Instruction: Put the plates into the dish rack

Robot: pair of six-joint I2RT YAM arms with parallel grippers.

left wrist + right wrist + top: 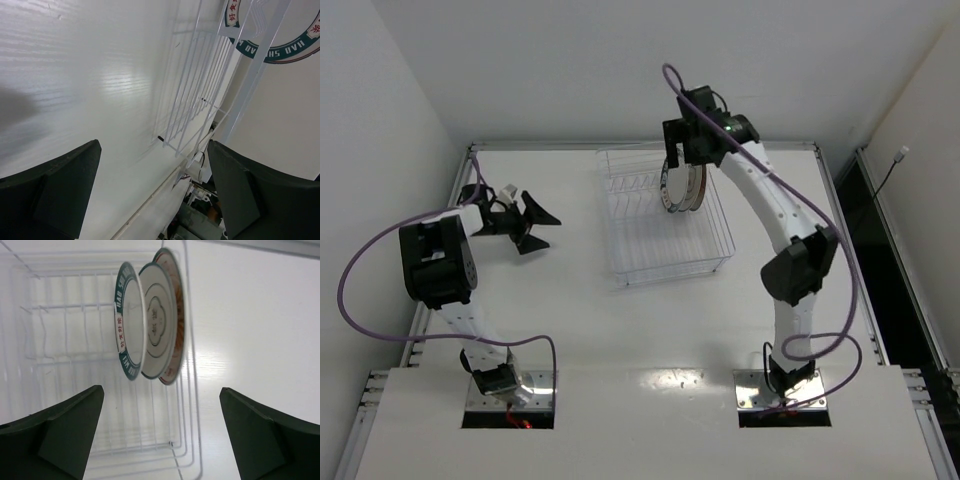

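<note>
The clear dish rack (pixel 660 225) stands mid-table. Three plates (pixel 682 187) stand on edge in its far right part. In the right wrist view they are side by side: the dark-rimmed plate (pixel 129 322), the white plate with thin rings (pixel 157 322) and the orange-striped plate (pixel 176 315), all inside the rack (pixel 75 365). My right gripper (pixel 688 160) hovers just above the plates, open and empty (pixel 160 440). My left gripper (pixel 535 222) is open and empty to the left of the rack; in the left wrist view (pixel 155 200) it faces the rack (pixel 200 100) and a dark plate rim (pixel 295 47).
The white table (pixel 570 320) has raised edges (pixel 460 200) at the left, far and right sides. A purple cable (pixel 380 250) loops out left of the left arm. Another cable runs along the right arm (pixel 790 220), which reaches over the rack's right side.
</note>
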